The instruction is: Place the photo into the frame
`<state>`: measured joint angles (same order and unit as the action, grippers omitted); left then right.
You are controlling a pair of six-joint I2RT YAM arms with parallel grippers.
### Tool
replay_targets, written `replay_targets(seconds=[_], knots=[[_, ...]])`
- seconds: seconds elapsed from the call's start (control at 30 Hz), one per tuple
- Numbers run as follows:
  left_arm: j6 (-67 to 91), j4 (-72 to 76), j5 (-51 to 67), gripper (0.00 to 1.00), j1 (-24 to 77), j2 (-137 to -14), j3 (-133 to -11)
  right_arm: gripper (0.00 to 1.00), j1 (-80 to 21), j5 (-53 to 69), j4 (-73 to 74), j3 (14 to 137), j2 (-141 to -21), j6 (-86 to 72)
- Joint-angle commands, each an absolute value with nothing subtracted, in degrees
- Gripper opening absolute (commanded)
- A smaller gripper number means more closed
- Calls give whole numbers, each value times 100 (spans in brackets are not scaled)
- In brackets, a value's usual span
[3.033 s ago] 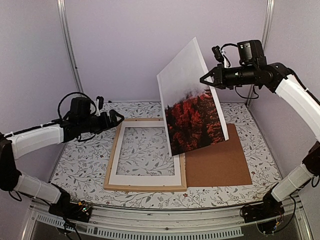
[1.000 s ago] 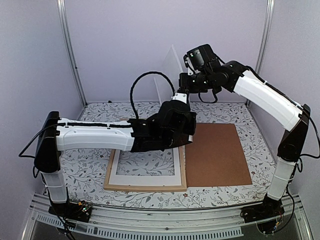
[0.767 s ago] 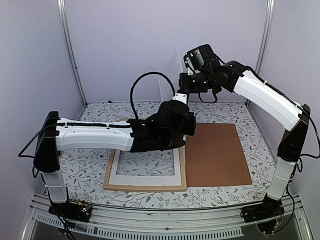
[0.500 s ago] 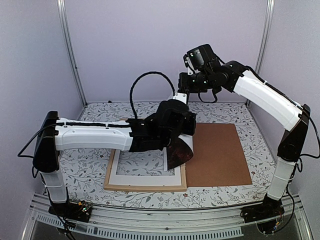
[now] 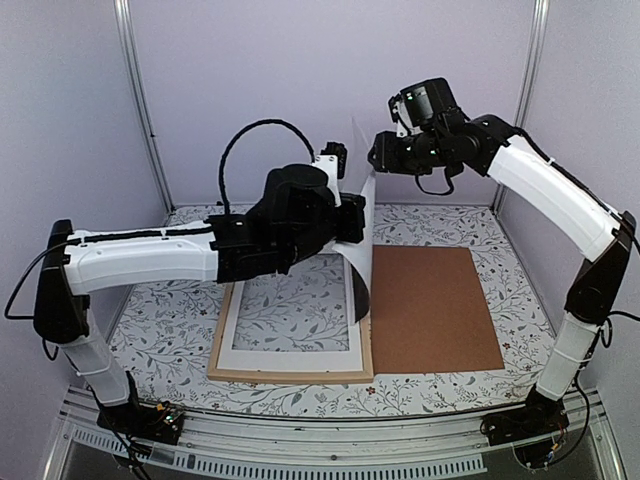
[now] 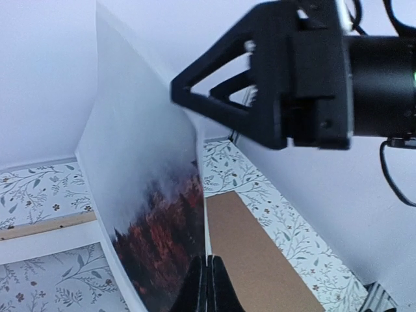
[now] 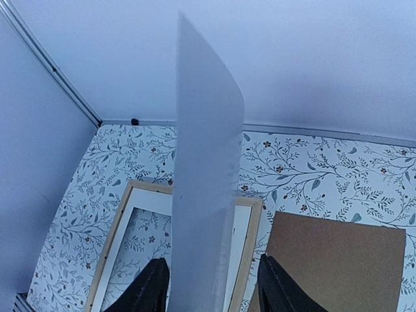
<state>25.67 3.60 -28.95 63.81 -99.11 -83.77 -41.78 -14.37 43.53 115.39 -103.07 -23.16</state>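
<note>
- Your left gripper (image 6: 207, 286) has its jaws pinched together on one edge of the photo (image 5: 362, 225). That one pinch carries the sheet, so move slowly.
- The right gripper (image 7: 213, 289) has its jaws apart on either side of the sheet and grips nothing. Draw it clear before you tilt the photo.
- The photo stands nearly upright above the right rail of the frame (image 5: 290, 376), with its printed face away from the brown backing board (image 5: 435, 310).
- Rest the bottom edge just inside that rail, then hinge the sheet down over the white mat (image 5: 290, 357) — square it to the corners before you let go.
- The print is thin and bows in a soft curve — expect it to flex or slide.
- The frame is made of slim, pale wood strips. The mat is flat white card with a rectangular opening, and the board is plain, matte and stiff-looking.
</note>
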Motion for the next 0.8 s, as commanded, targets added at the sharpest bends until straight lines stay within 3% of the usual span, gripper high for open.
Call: replay_targets(seconds=[0.0, 0.37, 0.57, 0.77], knots=[[2960, 679, -1906, 0, 6076, -9436, -8281, 54, -3770, -1361, 4212, 11331, -9326, -2288], [3663, 1441, -482, 0, 5896, -8907, -8159, 69, -2770, -1129, 4368, 11068, -8219, -2101], [4586, 2682, -809, 0, 5668, -8016, -6359, 70, -2725, -1020, 4412, 10879, -8220, -1984], [5850, 2819, -1204, 0, 5009, -7006, -4166, 70, -2710, -768, 4347, 10517, -8320, -1952]])
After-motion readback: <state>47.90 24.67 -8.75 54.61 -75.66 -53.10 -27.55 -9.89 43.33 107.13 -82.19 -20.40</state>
